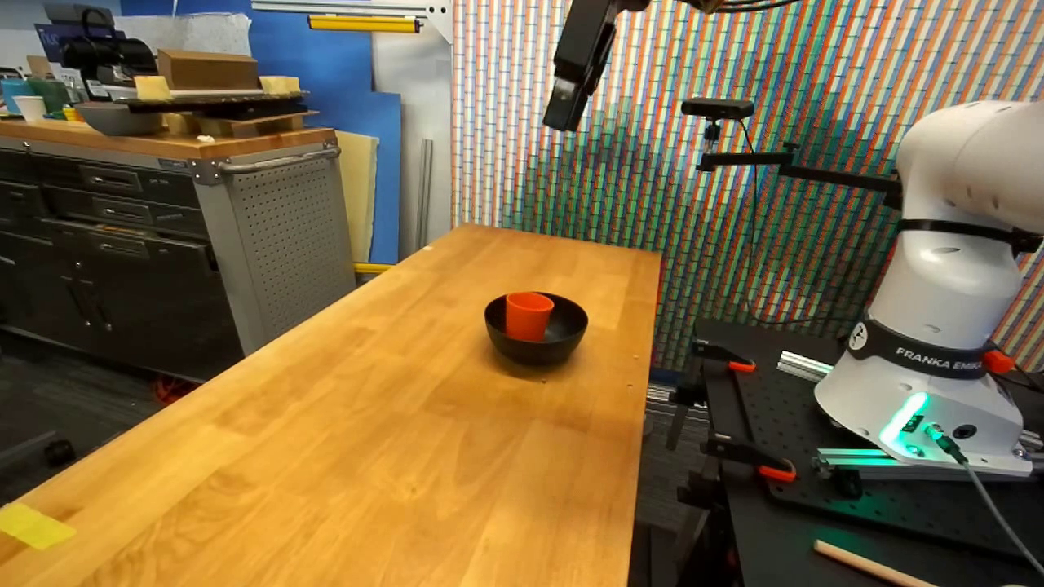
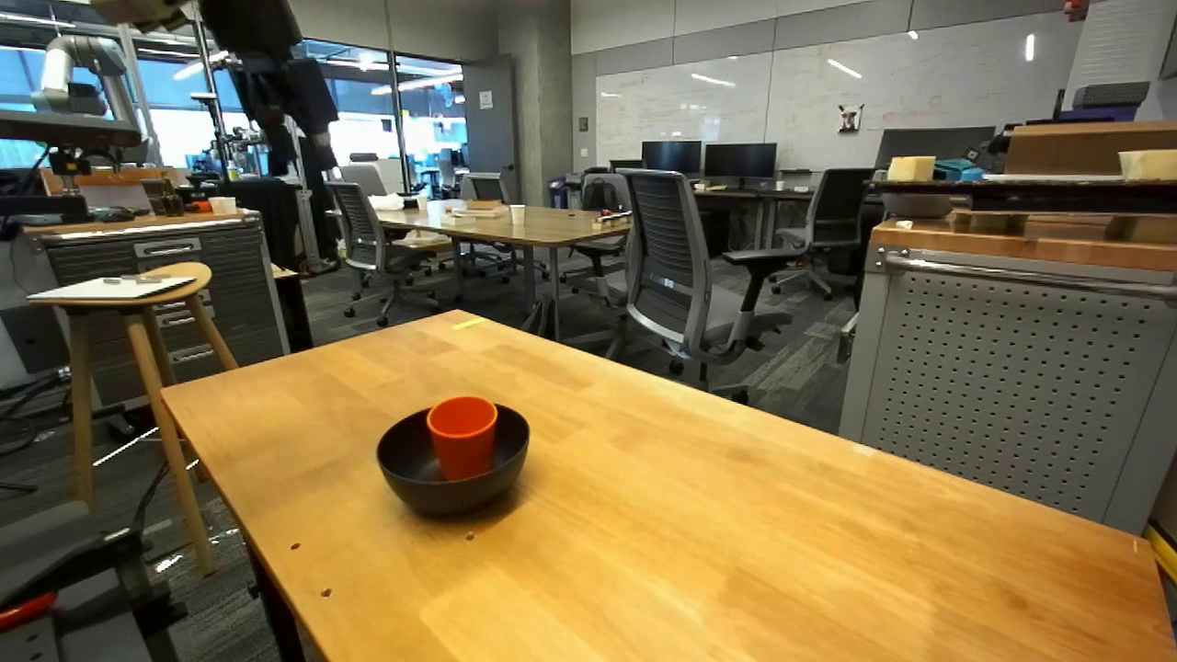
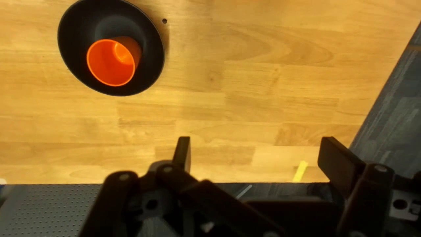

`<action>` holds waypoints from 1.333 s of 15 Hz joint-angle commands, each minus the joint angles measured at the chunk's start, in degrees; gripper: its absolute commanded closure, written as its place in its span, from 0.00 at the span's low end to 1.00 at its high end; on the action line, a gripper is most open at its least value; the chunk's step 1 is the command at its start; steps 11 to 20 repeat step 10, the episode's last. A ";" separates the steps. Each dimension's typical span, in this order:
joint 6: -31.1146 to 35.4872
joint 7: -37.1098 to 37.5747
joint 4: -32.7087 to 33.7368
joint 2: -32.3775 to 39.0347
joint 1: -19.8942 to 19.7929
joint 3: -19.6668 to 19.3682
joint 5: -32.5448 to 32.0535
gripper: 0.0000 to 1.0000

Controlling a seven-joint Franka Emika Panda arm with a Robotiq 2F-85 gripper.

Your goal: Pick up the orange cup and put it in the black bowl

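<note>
Orange cup (image 2: pixel 464 450) sits inside the black bowl (image 2: pixel 451 501), upright, mouth up, in both exterior views; the wrist view agrees. Dark bowl interior shows around the cup; whether cup's side touches bowl's wall, cannot tell. Bowl rests on the wooden tabletop (image 1: pixel 367 408), nearer the robot-side edge than the edge facing the tool cabinet (image 1: pixel 285 204) with perforated end panel. Small dark holes (image 2: pixel 325 593) in the wood near the bowl. Gripper (image 3: pixel 255 148) is up in the air, well apart from cup and bowl; in the wrist view its two fingers (image 3: pixel 338 161) stand wide, tabletop and table edge showing between them. Cup and bowl lie toward upper left there. Yellow strip (image 1: pixel 37 526) flat on the wood, well away from the bowl. Franka arm base (image 1: pixel 930 359) beside the table on a black platform (image 1: pixel 783 530), green light (image 1: pixel 904 417) glowing low on it; orange-tipped clamps (image 1: pixel 776 470) at the platform edge, wooden dowel (image 1: pixel 869 562) nearer the camera. In an exterior view, beyond the table: swivel chair (image 2: pixel 667 248), wall whiteboard (image 2: pixel 782 119), wooden stool (image 2: pixel 188 285).
</note>
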 commanded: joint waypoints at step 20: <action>-12.06 -11.81 1.66 -4.67 4.49 0.35 2.91 0.00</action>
